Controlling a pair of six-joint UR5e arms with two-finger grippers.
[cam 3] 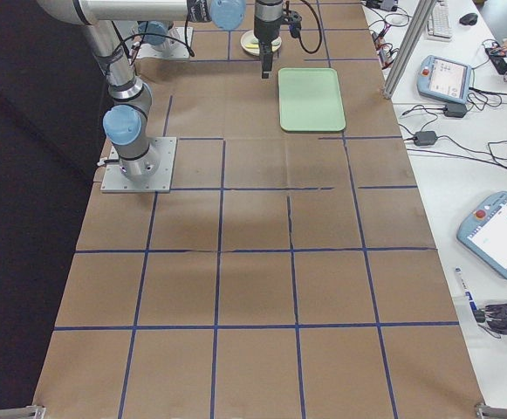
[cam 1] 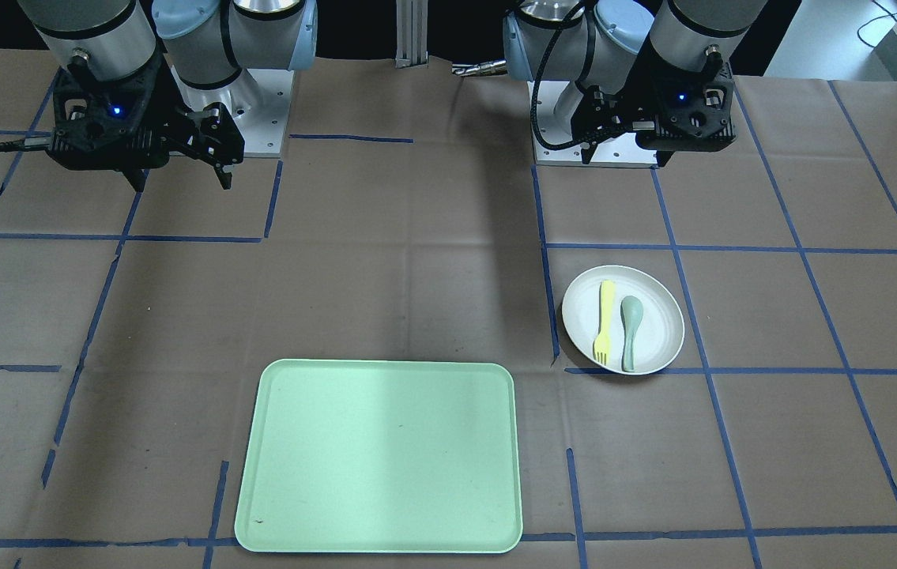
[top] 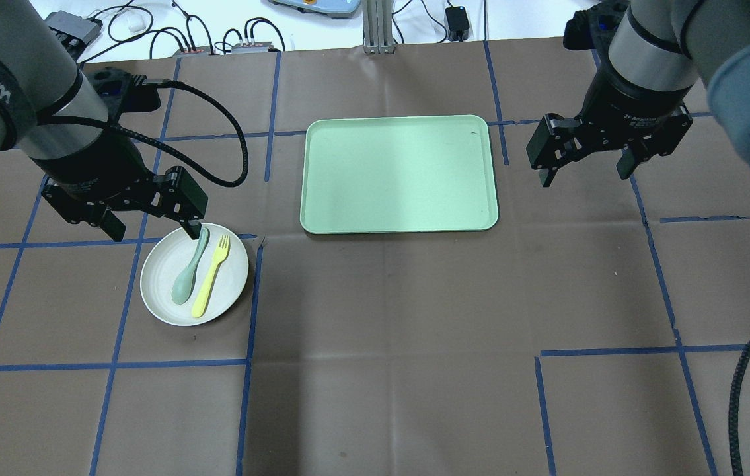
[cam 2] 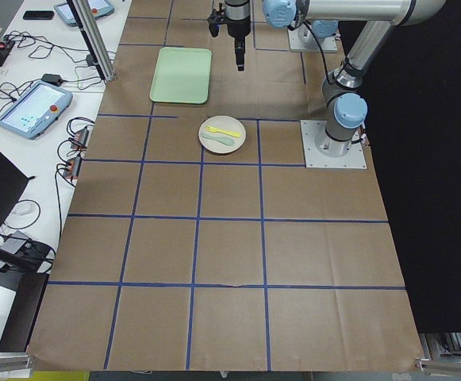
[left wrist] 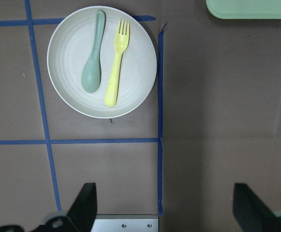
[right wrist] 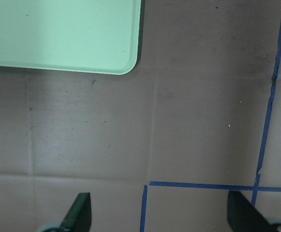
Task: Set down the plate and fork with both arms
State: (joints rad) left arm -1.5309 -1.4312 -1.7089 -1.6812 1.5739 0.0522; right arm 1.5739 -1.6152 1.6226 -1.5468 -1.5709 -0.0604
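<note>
The off-white plate (top: 162,291) lies on the table on my left side, also in the left wrist view, but at the right in the front view (cam 1: 657,332). On it lie the pale-yellow fork (top: 211,276) (left wrist: 117,63) (cam 1: 604,322) and a grey-green spoon (top: 188,268) (left wrist: 93,58), side by side. My left gripper (top: 153,231) (left wrist: 167,208) is open and empty, held high, with the plate ahead of its fingers. My right gripper (top: 583,173) (cam 1: 182,183) (right wrist: 159,215) is open and empty, high beside the tray's right end.
A large mint-green tray (top: 400,173) (cam 1: 381,454) lies flat in the middle of the table, beyond the plate; its corner shows in the right wrist view (right wrist: 63,34). Brown paper with blue tape lines covers the table. A black cable (top: 745,383) hangs at the right edge.
</note>
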